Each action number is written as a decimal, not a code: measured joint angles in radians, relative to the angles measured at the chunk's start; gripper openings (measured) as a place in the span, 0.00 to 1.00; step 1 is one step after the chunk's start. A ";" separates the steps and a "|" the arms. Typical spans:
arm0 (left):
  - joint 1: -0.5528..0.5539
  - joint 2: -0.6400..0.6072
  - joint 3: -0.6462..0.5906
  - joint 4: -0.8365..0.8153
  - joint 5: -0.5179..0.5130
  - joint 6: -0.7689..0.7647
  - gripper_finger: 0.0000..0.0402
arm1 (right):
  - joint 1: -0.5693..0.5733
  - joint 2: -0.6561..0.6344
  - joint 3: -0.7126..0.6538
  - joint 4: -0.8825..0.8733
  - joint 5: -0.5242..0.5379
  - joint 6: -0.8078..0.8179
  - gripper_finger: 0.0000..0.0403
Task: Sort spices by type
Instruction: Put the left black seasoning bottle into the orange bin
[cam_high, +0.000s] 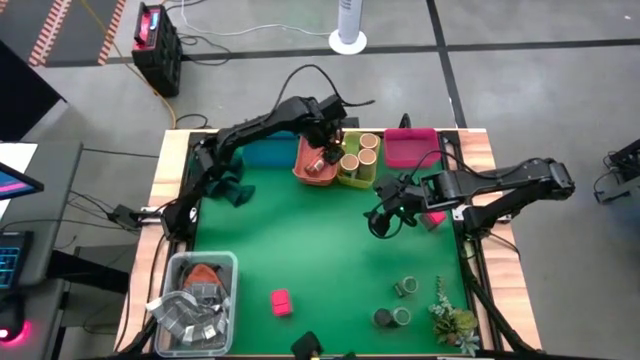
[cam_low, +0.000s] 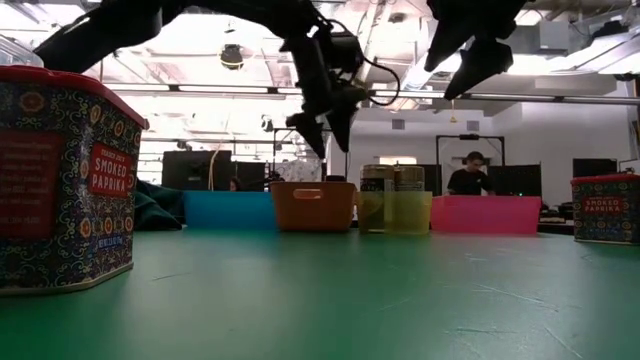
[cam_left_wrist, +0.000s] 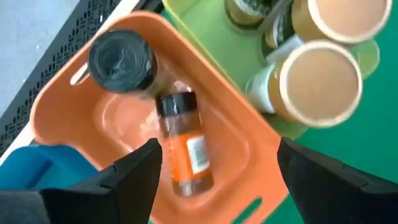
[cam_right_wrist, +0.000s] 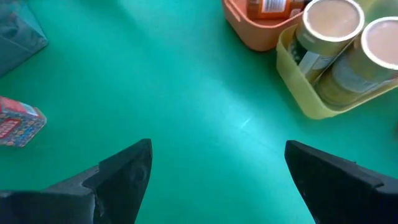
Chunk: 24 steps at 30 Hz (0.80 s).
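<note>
Lying free between spread left gripper (cam_left_wrist: 214, 177) fingers, small rigid black-capped orange-labelled spice jar (cam_left_wrist: 185, 144): light, smooth-sided, probably slippery, best pinched across label; right gripper (cam_right_wrist: 217, 180) fingers likewise spread.

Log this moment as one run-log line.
left gripper: open above orange tray | dark-lidded jar lying inside | right gripper: open over mat, empty

The high view looks straight down on the whole table (cam_high: 330, 230). The low view sits at tabletop height, facing the far trays. The left wrist view looks closely down into the orange tray (cam_left_wrist: 261, 155). The right wrist view sees that tray and the yellow tray (cam_right_wrist: 311, 93) from farther off.
</note>
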 joint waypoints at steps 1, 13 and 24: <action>0.001 0.012 0.000 -0.001 -0.005 0.000 0.76 | 0.004 0.000 0.000 0.000 0.000 0.004 0.97; 0.006 0.106 -0.008 0.008 -0.110 -0.022 0.76 | 0.056 -0.019 0.000 -0.031 0.046 0.103 0.97; 0.006 0.117 -0.138 0.171 -0.130 -0.072 0.76 | 0.076 -0.023 0.000 -0.043 0.051 0.159 0.97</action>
